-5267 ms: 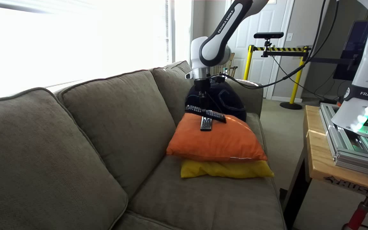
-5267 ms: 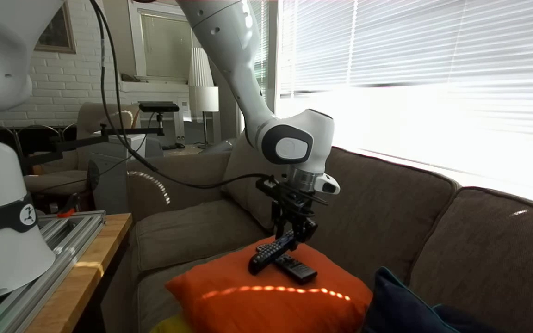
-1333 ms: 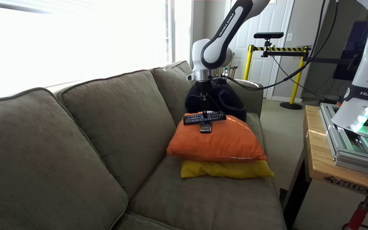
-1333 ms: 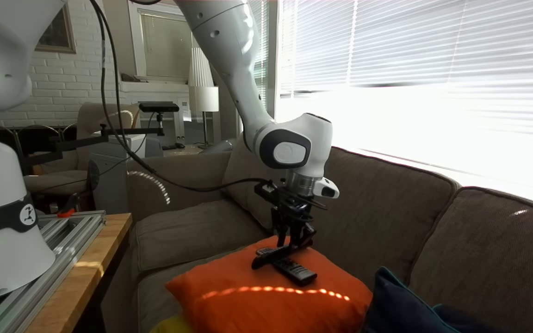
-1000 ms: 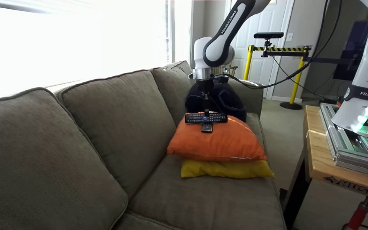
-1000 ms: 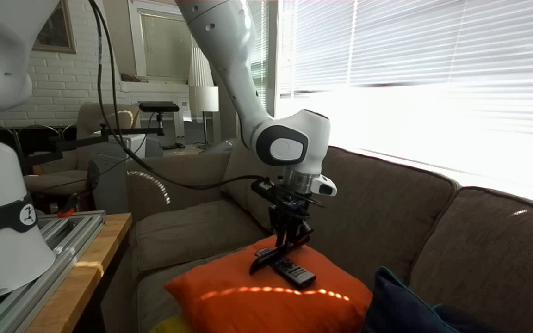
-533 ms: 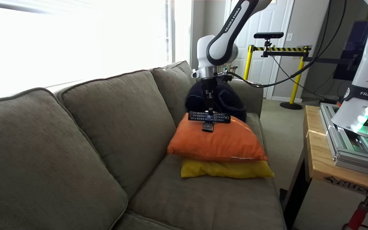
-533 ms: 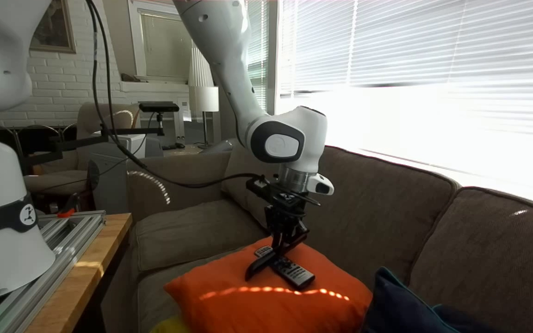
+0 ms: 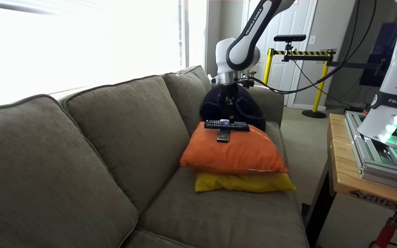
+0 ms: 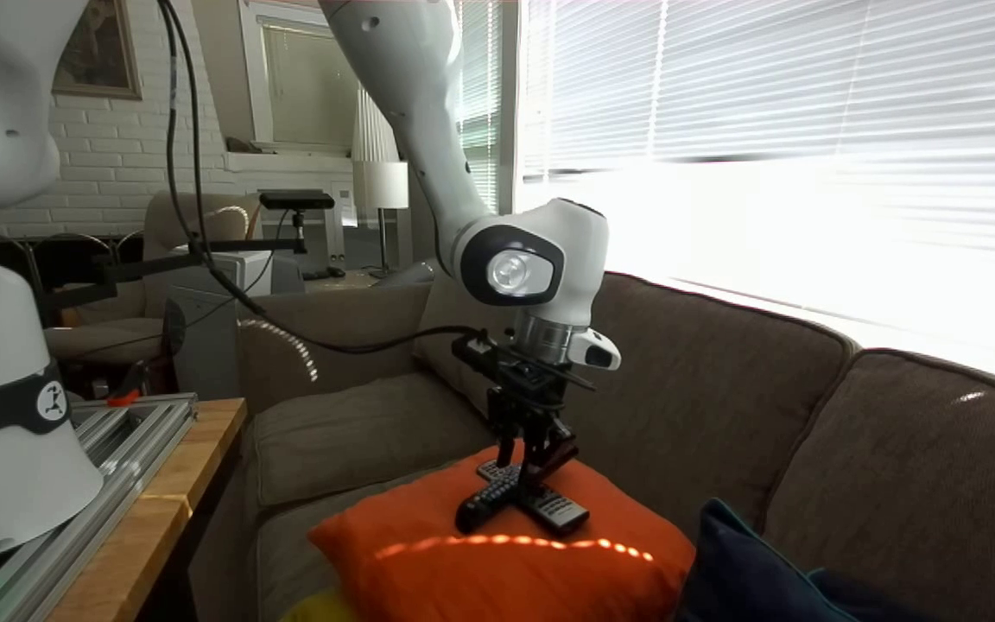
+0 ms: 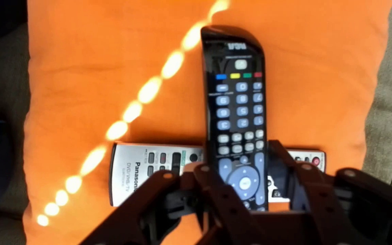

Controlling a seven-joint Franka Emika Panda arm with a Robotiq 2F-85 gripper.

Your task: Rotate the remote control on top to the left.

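Sunlight filled the window [image 9: 81, 41] behind the long brown sofa [image 9: 115, 117], and a wooden bench [image 9: 343, 151] with the base of the robot arm [image 9: 242, 51] on it stood to the right in an exterior view. On the sofa lay an orange cushion [image 9: 243, 155], with a yellow cushion [image 9: 243, 182] beneath it and a dark blue bundle [image 9: 250, 106] just beyond, on the far side. The black remote [image 11: 237, 109] was on top of the orange cushion, lying crosswise over a grey remote [image 11: 131, 170], whose ends stuck out to the left and right in the wrist view. In an exterior view the black remote ran from left to right, near the orange cushion's far edge, face up. The gripper [image 11: 235, 158] stood over the middle stretch of the black remote, pointing down. It was unclenched, its fingers [image 11: 279, 153] apart, one on either side of the black remote; whether either one touched the edge I could not tell. A slanting row of bright light spots [image 11: 150, 90] crossed the orange cushion in the wrist view.
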